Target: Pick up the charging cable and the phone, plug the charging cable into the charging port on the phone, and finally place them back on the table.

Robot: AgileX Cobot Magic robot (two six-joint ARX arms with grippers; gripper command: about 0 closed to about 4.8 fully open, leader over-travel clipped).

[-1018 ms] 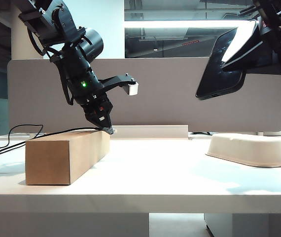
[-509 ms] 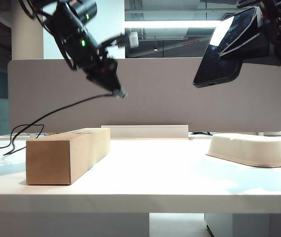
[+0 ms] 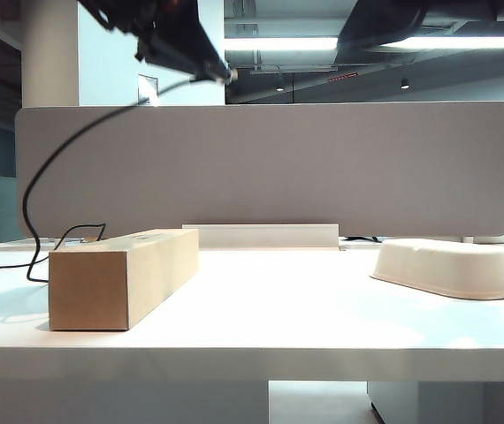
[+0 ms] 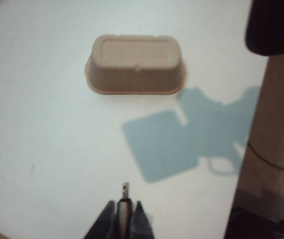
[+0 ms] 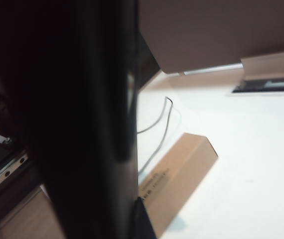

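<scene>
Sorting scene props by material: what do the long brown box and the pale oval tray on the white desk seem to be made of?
The long brown box looks like matte cardboard: flat tan faces, crisp folded edges. The pale oval tray seems moulded paper pulp, possibly foam: dull beige, rounded walls, flared rim.

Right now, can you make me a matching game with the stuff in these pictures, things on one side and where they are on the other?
Things:
1. long brown cardboard box
2. pale oval pulp tray
3. thin black charging cable
4. flat black phone

Places:
A. held in the right gripper's jaws
B. on the table's right side
C. hanging from the left gripper
D. on the table's left side

Pairs: 1-D, 2-B, 3-C, 4-A
</scene>
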